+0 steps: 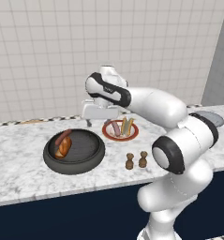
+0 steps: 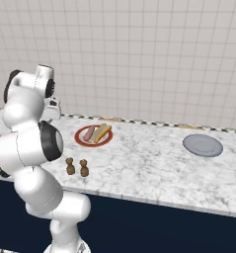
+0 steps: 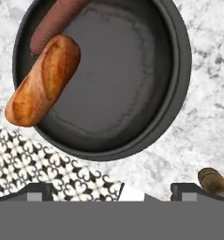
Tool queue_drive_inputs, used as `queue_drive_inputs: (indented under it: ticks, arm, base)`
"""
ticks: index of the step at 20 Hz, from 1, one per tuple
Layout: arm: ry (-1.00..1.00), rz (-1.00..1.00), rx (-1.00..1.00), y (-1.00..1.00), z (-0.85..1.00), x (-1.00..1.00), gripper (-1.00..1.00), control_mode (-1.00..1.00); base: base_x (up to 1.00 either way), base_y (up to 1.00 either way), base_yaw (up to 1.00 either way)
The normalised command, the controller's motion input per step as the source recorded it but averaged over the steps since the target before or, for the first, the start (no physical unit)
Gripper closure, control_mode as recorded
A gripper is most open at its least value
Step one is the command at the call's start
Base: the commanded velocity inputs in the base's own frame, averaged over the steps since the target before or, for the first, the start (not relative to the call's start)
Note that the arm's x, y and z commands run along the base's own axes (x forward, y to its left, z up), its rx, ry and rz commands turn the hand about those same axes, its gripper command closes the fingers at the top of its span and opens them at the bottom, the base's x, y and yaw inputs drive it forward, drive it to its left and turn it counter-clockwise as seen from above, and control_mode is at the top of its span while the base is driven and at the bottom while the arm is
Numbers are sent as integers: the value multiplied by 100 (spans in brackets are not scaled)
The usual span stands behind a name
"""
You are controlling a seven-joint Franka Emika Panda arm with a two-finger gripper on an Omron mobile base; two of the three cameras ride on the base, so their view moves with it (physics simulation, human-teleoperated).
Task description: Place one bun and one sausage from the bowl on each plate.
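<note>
The wide dark bowl [image 1: 85,164] sits on the marble counter, left of centre. It holds a golden-brown bun [image 1: 64,148] with a reddish sausage [image 1: 63,137] beside it. In the hand view the bun [image 3: 43,80] and sausage [image 3: 55,21] lie against the bowl's [image 3: 180,70] left side. The red-rimmed plate [image 1: 107,133] carries a sausage and a bun; it is also in the right base view [image 2: 79,138]. The grey-blue plate [image 2: 203,145] is bare. My gripper [image 1: 102,121] hovers above the counter between bowl and red plate, open with nothing between its fingertips [image 3: 36,190].
Two small brown shakers [image 1: 136,160] stand near the counter's front edge, right of the bowl; both shakers are well away from my fingertips. A tiled wall with a patterned strip [image 3: 38,173] runs behind the counter. My arm crosses in front of the grey-blue plate [image 1: 212,117].
</note>
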Motion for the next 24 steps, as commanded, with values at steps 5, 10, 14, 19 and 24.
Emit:
queue_drive_inputs:
  ticks: [5,10,14,19,24]
  arm:
    - [8,-18,0,44,-4,-59,-100,-100]
    - [0,-22,0,24,-34,-16,-100,-100]
    - [0,-25,1,44,-34,-6,-100,-100]
    - [0,-25,0,55,-40,0,-100,-100]
    - [-7,-10,0,24,-37,1,-100,-100]
  base:
    - [0,0,0]
    - [0,0,0]
    - [0,0,0]
    - [0,0,0]
    - [0,0,0]
